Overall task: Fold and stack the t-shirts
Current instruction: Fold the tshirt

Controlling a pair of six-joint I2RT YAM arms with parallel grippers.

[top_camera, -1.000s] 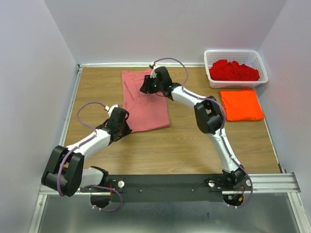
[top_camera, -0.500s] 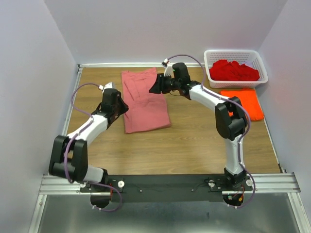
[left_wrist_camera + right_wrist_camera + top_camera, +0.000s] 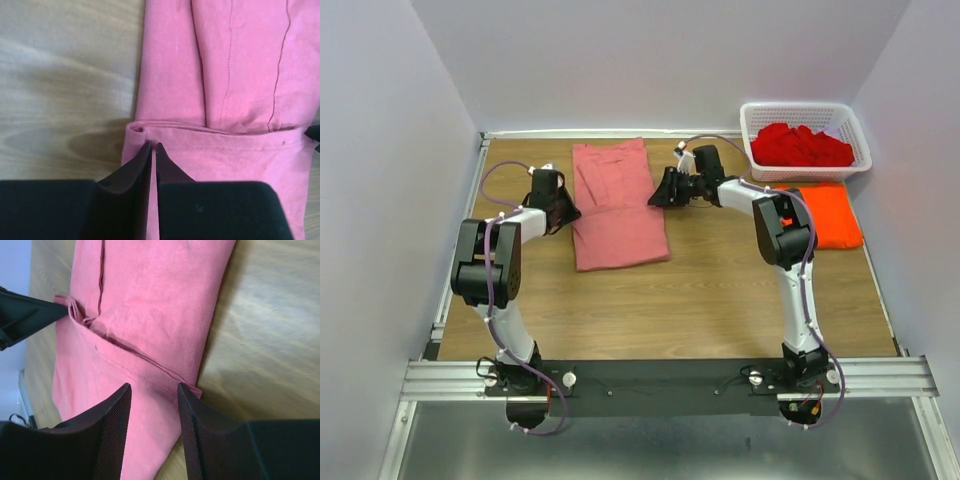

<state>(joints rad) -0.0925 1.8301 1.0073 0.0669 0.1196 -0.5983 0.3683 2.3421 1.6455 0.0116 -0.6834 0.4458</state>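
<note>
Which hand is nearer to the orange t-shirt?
Right. The right hand is at the right edge of the pink t-shirt, toward the orange t-shirt; the left hand is at its left edge, farther away.

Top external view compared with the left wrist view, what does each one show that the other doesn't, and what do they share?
Only the top external view shows the white plastic lattice basket of deep red t-shirts, the folded bright orange t-shirt in front of it, and both arms whole. Only the left wrist view shows the left tool close up, its fingers nearly together at the edge of a fold, plus the stitching lines. Both show the faded salmon-pink cloth t-shirt lying on the wooden table.
</note>
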